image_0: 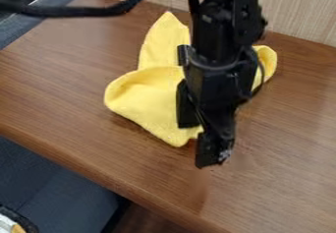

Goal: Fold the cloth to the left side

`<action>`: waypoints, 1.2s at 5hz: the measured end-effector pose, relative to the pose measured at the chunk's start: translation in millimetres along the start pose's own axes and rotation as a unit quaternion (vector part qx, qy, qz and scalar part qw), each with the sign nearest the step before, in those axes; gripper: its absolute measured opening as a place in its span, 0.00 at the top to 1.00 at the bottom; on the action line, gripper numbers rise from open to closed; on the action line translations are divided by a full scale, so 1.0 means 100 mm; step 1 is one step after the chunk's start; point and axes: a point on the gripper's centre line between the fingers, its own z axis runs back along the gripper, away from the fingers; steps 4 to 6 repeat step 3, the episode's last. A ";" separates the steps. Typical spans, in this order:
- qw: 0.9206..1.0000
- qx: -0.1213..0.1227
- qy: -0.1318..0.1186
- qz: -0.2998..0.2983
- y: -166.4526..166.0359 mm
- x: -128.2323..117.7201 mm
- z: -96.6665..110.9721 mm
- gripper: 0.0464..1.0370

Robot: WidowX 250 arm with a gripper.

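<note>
Gripper (204,142) centre frame, can't tell if open or holding. Cloth (152,92) rumpled; fold looks partial, right end (266,61) needs bringing over.

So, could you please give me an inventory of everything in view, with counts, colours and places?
crumpled fabric cloth: one, yellow, on the table, partly hidden by the gripper
wood-grain table: one, brown, beneath the cloth
wood-grain panel: one, light beige, behind the table's far edge
smooth surface: one, dark blue-grey, lower left, beyond the table's near edge
partly cut-off object: one, white and orange with a black edge, bottom left corner, too little seen to identify
thick cable: one, black, across the upper left to the arm
robot arm: one, black, coming in from the top edge
two-finger gripper: one, black, hanging over the cloth and table
</note>
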 end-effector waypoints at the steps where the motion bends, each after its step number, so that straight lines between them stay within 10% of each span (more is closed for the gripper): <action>1: 1.000 0.009 -0.014 0.002 0.01 0.05 0.16 0.04; 6: 0.999 0.023 -0.035 -0.008 0.05 0.06 0.40 0.04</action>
